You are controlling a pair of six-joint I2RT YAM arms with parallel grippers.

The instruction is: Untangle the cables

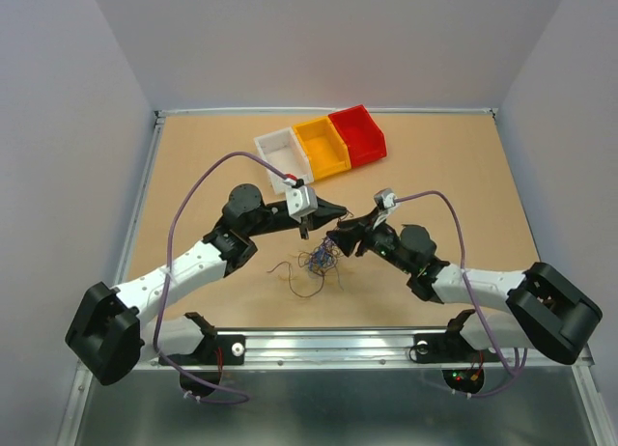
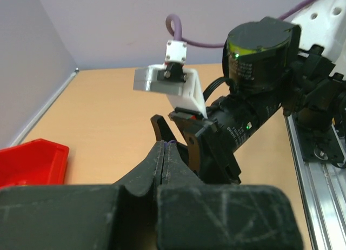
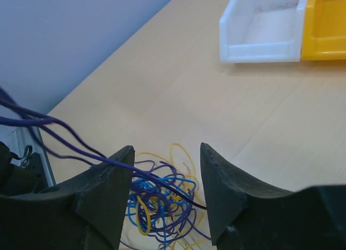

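Note:
The cables [image 1: 317, 263] lie as a small tangle of thin yellow, blue and purple wires on the table between the two arms. In the right wrist view the tangle [image 3: 162, 204] sits just below my right gripper [image 3: 166, 152]. That gripper is open, and a taut purple strand [image 3: 65, 125] crosses the gap between its fingers. My left gripper [image 2: 164, 144] is shut, with a bit of purple cable [image 2: 171, 143] showing at its tips. From above, the left gripper [image 1: 339, 212] hovers just above and behind the right gripper [image 1: 333, 242].
White [image 1: 282, 152], yellow [image 1: 322, 145] and red [image 1: 358, 134] bins stand in a row at the back of the table. The right arm's wrist [image 2: 259, 87] fills the space directly ahead of the left gripper. A metal rail [image 1: 319, 345] runs along the near edge.

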